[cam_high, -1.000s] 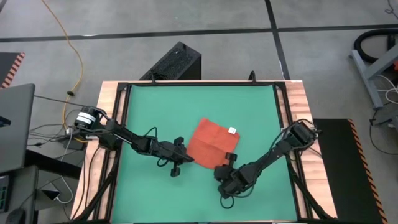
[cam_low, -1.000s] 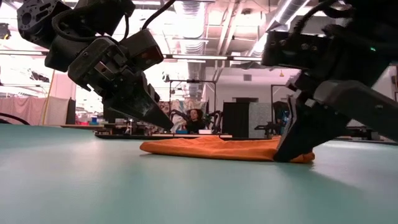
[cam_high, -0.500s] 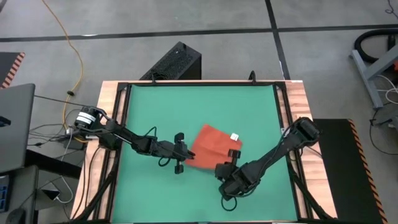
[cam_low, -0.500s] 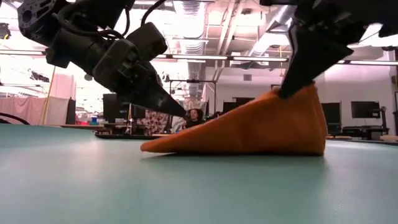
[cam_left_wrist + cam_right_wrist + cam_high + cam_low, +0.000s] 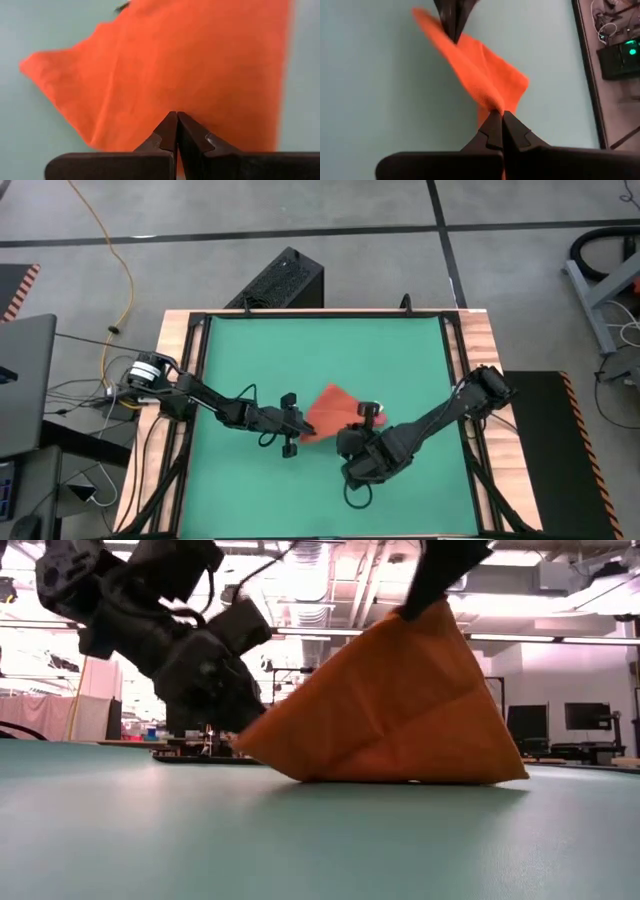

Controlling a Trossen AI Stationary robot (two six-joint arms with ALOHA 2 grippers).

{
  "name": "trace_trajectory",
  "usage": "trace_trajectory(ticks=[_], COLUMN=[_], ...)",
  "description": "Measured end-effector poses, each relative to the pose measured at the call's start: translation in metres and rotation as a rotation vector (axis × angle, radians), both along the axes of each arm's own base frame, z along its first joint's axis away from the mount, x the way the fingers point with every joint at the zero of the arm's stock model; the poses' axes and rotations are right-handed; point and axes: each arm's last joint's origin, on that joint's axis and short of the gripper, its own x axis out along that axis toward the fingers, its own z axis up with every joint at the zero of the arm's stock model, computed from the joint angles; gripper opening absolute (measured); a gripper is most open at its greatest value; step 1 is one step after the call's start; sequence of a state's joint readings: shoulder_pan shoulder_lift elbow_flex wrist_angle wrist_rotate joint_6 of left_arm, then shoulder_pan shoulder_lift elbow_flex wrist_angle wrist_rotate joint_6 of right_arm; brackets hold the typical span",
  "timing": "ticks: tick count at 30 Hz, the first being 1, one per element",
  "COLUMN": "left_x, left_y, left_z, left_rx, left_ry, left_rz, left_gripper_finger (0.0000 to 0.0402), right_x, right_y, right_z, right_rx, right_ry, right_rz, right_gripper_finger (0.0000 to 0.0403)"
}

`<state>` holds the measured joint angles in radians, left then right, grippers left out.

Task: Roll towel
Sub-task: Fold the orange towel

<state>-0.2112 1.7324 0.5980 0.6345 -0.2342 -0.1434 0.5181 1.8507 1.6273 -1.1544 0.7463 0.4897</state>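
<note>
A: Now, where is everything placed, from the biggest thing down?

B: A green table (image 5: 250, 350) is seen from above, with a wooden border along its left and right edges. Near the middle, a little toward the front edge, the towel (image 5: 330, 408) is found. One corner is lifted high, so that a tent shape is formed in the low view, while the lower edge is left resting on the table.

A: And by what is it held?

B: The raised corner is pinched by the right gripper (image 5: 501, 116), whose fingers are clamped shut on the cloth. The corner on the opposite side is pinned low by the left gripper (image 5: 176, 119); its fingers are pressed together at the towel's edge, and a grip on the fabric is judged likely, though only contact is plainly shown.

A: How is the cloth expected to handle?

B: It is judged light, soft and limp: it drapes and creases under its own weight, and no stiffness is to be counted on. Slipping from a thin pinch is a risk. Hold is best taken at corners or along an edge, with both ends kept level so an even roll can be started.
</note>
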Motion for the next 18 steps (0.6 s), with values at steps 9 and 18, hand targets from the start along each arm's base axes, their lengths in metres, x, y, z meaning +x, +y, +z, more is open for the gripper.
trace_trajectory(ticks=[9,18], left_x=[0.011,0.031], left_y=[-0.009,-0.038], left_z=[-0.011,0.016], left_rx=[-0.096,-0.084], left_ry=[0.01,-0.05], left_rz=[-0.092,-0.209], left_gripper_finger=[0.0,0.0], right_x=[0.022,0.07], right_y=[-0.035,-0.113], right_z=[0.024,0.033], right_rx=[-0.105,-0.068], right_ry=[0.045,-0.002], right_rz=[0.063,0.209], right_gripper_finger=[0.0005,0.0005])
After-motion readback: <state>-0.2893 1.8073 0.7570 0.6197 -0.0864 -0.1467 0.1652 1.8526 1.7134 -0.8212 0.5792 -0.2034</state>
